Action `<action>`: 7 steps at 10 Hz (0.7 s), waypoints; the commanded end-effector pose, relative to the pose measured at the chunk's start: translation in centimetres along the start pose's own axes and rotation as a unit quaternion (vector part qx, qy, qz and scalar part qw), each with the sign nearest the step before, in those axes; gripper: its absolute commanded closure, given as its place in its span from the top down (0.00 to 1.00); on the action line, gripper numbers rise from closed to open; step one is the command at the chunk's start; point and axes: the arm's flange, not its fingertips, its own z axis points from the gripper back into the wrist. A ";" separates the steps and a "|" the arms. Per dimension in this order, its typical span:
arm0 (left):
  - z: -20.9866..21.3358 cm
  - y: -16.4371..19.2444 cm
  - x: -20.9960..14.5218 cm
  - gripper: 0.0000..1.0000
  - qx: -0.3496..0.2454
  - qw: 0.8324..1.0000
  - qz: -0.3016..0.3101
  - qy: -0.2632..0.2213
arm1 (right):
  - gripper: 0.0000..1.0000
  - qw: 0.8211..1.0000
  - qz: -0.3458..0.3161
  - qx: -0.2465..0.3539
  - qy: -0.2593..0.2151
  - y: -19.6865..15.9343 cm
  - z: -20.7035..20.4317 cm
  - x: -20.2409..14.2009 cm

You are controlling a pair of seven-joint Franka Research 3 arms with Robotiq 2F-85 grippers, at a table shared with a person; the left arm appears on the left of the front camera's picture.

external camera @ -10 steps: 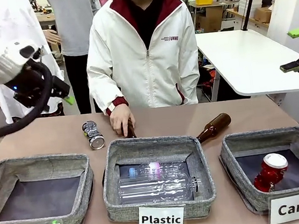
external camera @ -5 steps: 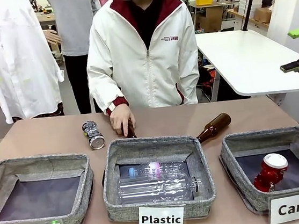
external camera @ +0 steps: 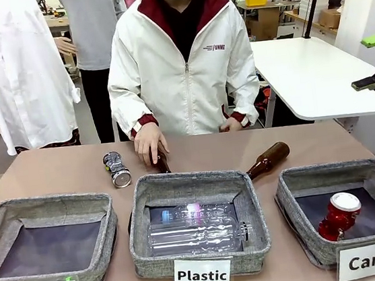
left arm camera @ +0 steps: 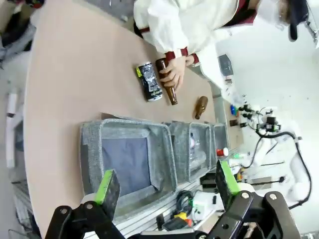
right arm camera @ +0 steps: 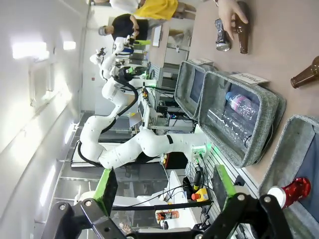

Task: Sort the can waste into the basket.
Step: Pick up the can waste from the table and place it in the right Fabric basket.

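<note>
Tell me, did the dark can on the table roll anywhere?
No. The dark can lies in the same spot as before, just behind the Plastic basket, at its back left corner.

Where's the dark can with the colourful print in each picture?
Front view: the dark can lies left of centre.
Left wrist view: upper middle.
Right wrist view: near the top edge, right of centre.
Shared landmark: the person's hand on a brown bottle beside it.
</note>
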 end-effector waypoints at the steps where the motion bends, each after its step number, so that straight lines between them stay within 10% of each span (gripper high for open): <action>1: -0.6 2.9 0.5 1.00 -0.056 0.998 0.019 -0.005 | 1.00 1.000 0.007 -0.003 0.006 0.2 0.2 -0.1; 7: -13.5 -8.2 3.1 1.00 0.047 0.991 -0.080 0.094 | 1.00 1.000 0.007 -0.003 0.006 0.2 0.2 -0.1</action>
